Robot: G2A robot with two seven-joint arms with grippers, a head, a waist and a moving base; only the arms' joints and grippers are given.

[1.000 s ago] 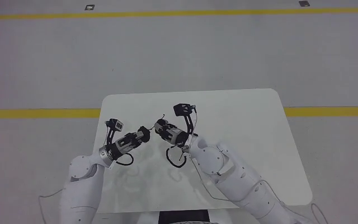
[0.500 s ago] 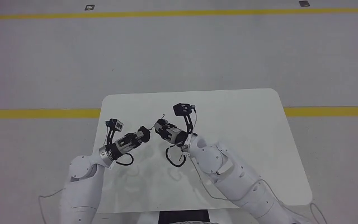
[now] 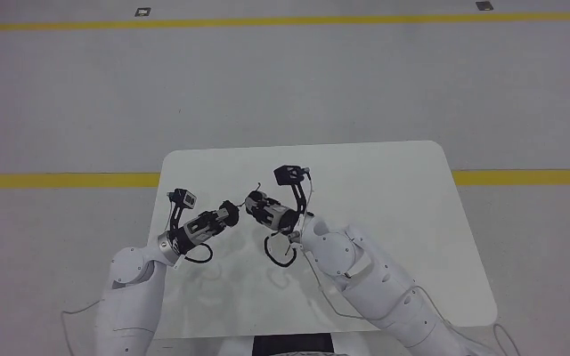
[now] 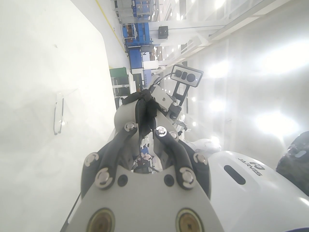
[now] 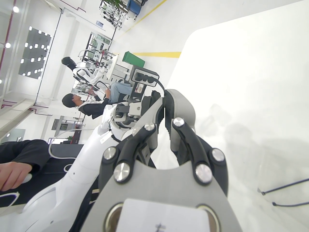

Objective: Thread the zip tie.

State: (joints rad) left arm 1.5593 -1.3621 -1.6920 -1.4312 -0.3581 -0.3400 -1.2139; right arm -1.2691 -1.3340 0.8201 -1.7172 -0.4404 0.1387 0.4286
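Both grippers meet tip to tip above the left part of the white table (image 3: 383, 187). My left gripper (image 3: 233, 212) comes in from the left and its fingers are shut; in its wrist view (image 4: 144, 100) a thin dark strand of the zip tie (image 4: 139, 143) runs back between them. My right gripper (image 3: 250, 204) faces it, shut as well, with pads pressed together (image 5: 164, 102). A thin black curl of the zip tie (image 3: 259, 187) rises just beside the right fingertips. Where exactly each pad pinches the tie is hidden.
Spare zip ties lie loose on the table: a pale looped one (image 4: 59, 115) beside the left arm and two dark ones (image 5: 282, 188) near the right arm. The table's far half is bare white surface, with open floor beyond its edges.
The right gripper has edged slightly toward the left one. The left arm has kept still, and both grips are unchanged.
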